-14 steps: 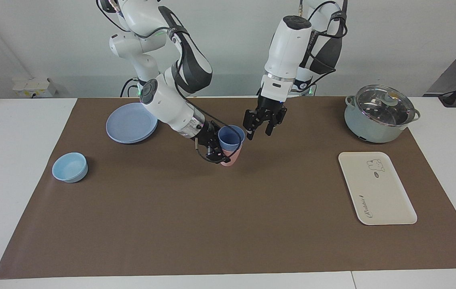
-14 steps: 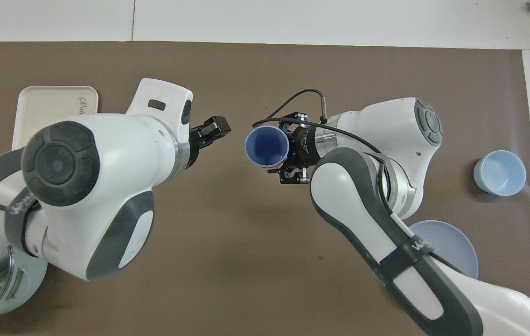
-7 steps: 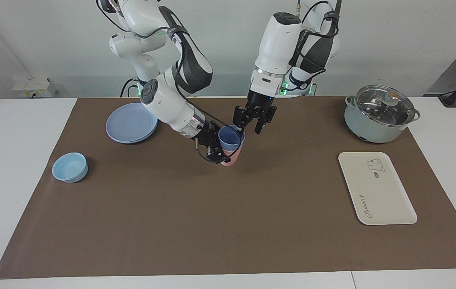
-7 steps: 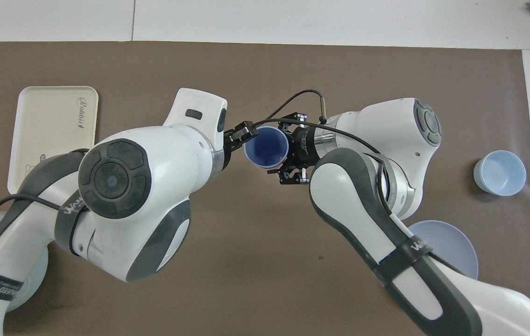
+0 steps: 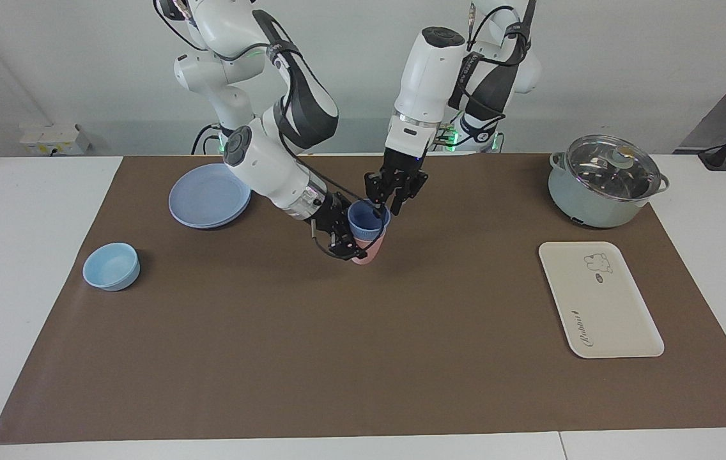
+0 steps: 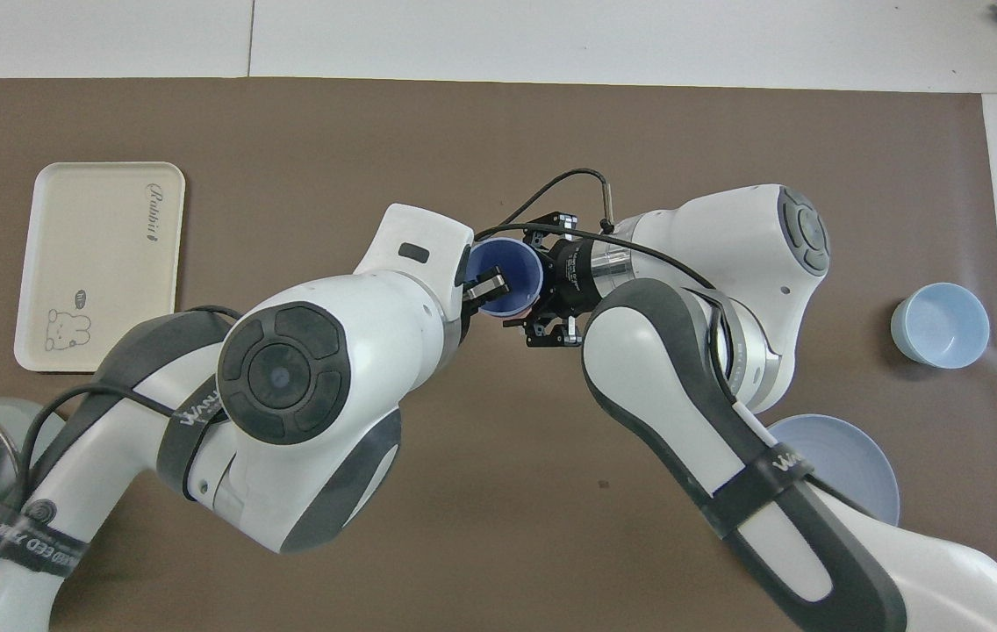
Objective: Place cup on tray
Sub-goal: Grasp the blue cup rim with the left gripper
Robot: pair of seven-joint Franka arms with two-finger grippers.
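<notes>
Left end effector (image 5: pixel 387 206) moved in, now at cup (image 5: pixel 367 220) rim.

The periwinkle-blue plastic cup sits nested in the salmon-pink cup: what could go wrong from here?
The periwinkle-blue plastic cup may stick in the salmon-pink plastic cup, so both could lift together if the right tool slips. The left tool straddles only the rim; the cup might tilt during the trip to the cream-white rectangular tray.
</notes>
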